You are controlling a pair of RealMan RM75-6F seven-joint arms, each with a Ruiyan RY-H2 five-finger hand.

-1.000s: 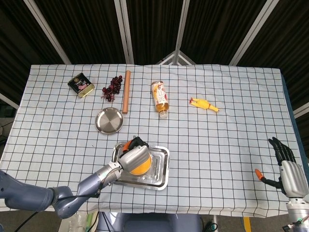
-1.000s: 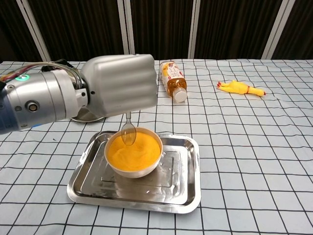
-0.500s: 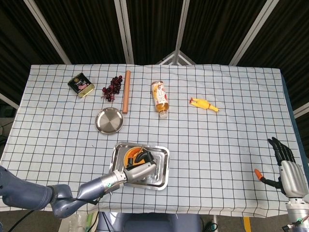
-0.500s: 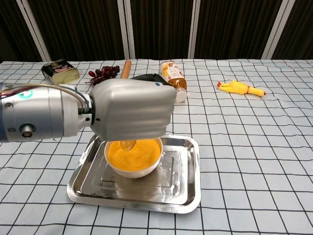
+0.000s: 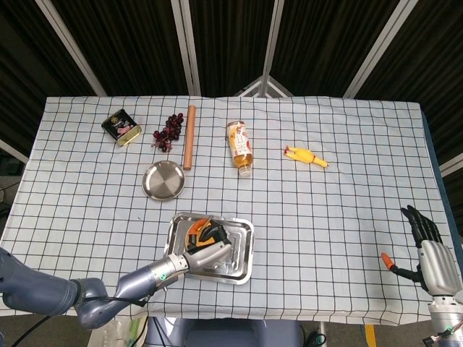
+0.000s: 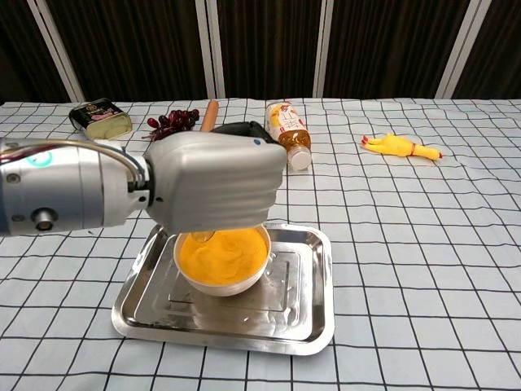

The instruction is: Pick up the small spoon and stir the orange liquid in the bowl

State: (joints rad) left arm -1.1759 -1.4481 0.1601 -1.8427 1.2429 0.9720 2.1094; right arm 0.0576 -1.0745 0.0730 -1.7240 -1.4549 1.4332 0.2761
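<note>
Bare cloth right of tray; bottle and round plate stand behind tray.

the left hand covers most of the small spoon, so only its tip shows at the bowl rim. the right hand is cut by the head view's edge.
</note>
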